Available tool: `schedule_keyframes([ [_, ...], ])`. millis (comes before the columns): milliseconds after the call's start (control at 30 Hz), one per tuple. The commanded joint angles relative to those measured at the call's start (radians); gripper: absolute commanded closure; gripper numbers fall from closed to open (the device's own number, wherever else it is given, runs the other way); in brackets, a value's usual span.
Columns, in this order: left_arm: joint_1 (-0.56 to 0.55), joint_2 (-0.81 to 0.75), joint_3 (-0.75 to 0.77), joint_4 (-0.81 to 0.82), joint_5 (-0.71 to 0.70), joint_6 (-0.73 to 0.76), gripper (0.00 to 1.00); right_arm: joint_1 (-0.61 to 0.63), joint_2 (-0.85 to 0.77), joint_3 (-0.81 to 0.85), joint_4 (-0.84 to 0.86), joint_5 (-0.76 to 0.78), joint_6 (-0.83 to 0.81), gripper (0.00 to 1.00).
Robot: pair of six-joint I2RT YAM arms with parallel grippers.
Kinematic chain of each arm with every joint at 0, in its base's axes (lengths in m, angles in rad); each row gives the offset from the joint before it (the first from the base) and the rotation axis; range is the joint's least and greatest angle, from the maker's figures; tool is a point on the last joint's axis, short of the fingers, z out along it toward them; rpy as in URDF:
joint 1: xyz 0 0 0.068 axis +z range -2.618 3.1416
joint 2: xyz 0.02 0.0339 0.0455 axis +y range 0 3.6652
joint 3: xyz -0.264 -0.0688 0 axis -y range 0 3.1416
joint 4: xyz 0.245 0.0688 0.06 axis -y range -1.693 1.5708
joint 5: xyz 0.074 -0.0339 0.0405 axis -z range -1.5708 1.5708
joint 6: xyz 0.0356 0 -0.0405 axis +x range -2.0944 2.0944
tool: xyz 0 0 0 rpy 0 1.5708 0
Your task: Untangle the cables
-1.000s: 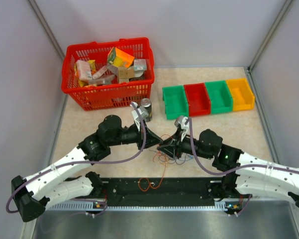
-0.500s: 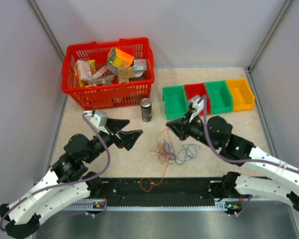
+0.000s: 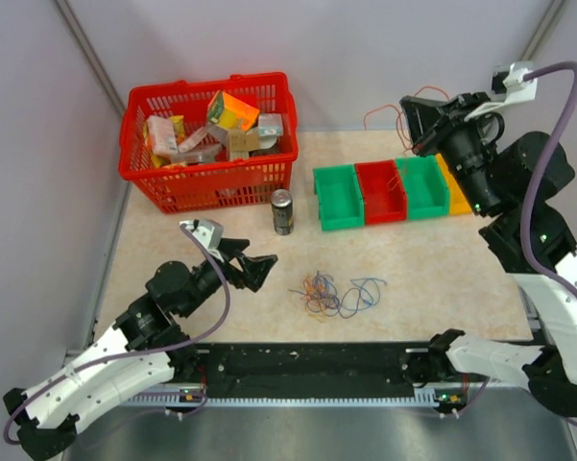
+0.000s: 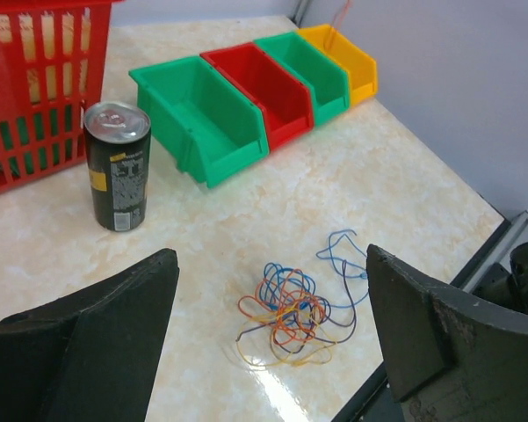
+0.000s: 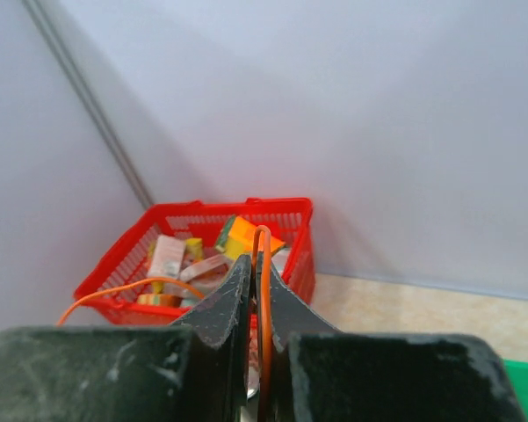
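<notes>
A loose tangle of thin cables (image 3: 334,292) in orange, blue, yellow and dark purple lies on the table's middle, also seen in the left wrist view as the tangle (image 4: 294,309). My left gripper (image 3: 254,264) hovers open just left of it, nothing between its wide-spread fingers (image 4: 97,338). My right gripper (image 3: 411,123) is raised high at the back right, shut on one orange cable (image 5: 264,290) that loops out past the fingertips; the same orange cable (image 3: 392,115) dangles in thin loops over the bins.
A red basket (image 3: 139,163) full of packages stands back left. A dark can (image 3: 282,211) stands beside it. A row of green, red, green and yellow bins (image 3: 335,179) sits back right. No orange wire lies on the black base rail.
My right gripper has risen from the tangle to the back right, pulling an orange cable free. My left gripper let go, opened and drew back to the left.
</notes>
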Motion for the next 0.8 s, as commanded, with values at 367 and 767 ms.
schedule_keyframes([
  [367,0.002,0.027,-0.056,0.105,0.205,-0.119,0.08,-0.371,0.228,-0.234,0.189,-0.102,0.062,1.00],
  [767,0.002,0.047,-0.052,0.097,0.208,-0.160,0.07,-0.372,0.294,-0.066,0.174,-0.171,0.068,1.00],
])
